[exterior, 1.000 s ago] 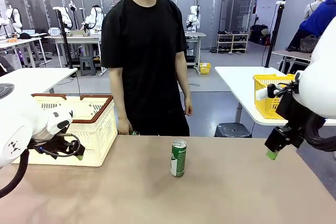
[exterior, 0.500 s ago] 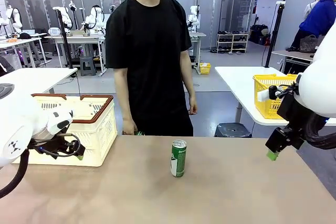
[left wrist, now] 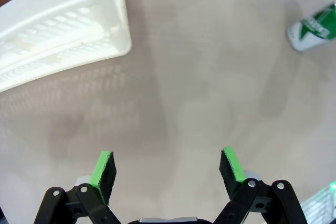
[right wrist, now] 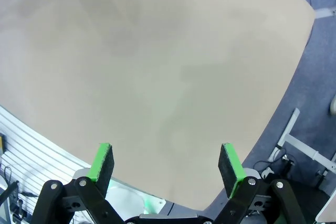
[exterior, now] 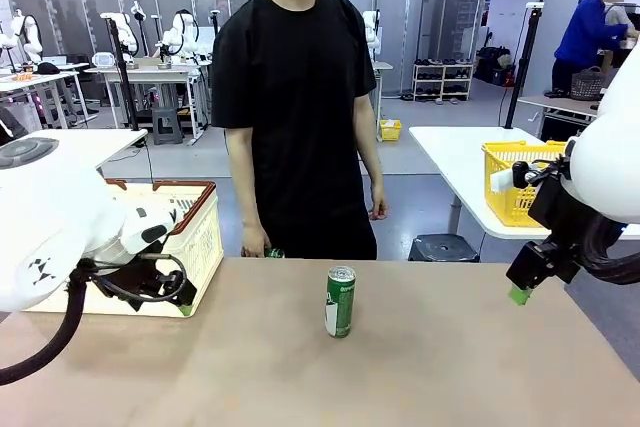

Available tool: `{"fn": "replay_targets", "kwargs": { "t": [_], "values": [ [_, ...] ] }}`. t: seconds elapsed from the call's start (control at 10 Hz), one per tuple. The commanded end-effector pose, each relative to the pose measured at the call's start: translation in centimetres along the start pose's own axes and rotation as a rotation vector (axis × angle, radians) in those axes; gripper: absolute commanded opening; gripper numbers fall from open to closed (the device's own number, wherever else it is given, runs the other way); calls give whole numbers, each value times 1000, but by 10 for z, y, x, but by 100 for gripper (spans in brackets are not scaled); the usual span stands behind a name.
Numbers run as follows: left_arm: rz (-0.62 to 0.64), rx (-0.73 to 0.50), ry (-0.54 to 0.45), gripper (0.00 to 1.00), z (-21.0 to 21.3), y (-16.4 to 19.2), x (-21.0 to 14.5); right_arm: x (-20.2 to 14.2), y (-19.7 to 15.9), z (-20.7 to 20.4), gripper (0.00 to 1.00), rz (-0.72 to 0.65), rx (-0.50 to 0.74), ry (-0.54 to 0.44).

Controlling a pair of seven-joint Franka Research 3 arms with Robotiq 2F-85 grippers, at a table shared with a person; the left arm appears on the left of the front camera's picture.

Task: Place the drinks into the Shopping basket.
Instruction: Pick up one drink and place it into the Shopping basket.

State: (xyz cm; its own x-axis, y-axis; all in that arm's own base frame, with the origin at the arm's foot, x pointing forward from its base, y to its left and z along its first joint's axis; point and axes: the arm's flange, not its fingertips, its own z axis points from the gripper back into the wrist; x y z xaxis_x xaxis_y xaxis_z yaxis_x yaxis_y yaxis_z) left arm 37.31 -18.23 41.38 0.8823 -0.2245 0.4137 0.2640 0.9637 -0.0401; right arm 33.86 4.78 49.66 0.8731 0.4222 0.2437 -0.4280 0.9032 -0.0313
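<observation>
Green can (exterior: 340,300) stands upright mid-table, nothing touching it. Basket (exterior: 205,247) sits at the can's 10 o'clock, well apart. Left gripper (left wrist: 167,162) is spread wide and empty over bare table (exterior: 450,367), near the basket's front corner, at the can's 9 o'clock. Right gripper (right wrist: 167,162) is spread and empty at the can's 3 o'clock, near the table edge.

Glossy white rounded shells on the left arm (exterior: 50,217), with a grey round cap on top and small dark marks on the casing; thick black cable (exterior: 68,322) looping beneath; same white, bulbous build on the right arm (exterior: 612,162), ending in a black wrist with black hoses. Black linked fingers on the left gripper (left wrist: 168,167) and right gripper (right wrist: 166,162) — silver pivot screws (left wrist: 248,183), bright green pads (left wrist: 103,164) at the tips.
</observation>
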Motion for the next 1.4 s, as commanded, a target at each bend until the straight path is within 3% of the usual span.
{"fn": "replay_targets", "kwargs": {
  "t": [0.0,0.3,0.7,1.3],
  "values": [
    [-27,-25,-59,100,30,-18,-3,-1,0,1,100,2,5,0],
    [-96,-80,-91,100,38,-30,11,-1,0,1,100,2,5,0],
    [-133,-114,-89,100,21,-62,62,-1,0,1,100,2,5,0],
    [-233,-117,39,100,-16,-145,134,-1,0,1,100,2,5,0]
  ]
}}
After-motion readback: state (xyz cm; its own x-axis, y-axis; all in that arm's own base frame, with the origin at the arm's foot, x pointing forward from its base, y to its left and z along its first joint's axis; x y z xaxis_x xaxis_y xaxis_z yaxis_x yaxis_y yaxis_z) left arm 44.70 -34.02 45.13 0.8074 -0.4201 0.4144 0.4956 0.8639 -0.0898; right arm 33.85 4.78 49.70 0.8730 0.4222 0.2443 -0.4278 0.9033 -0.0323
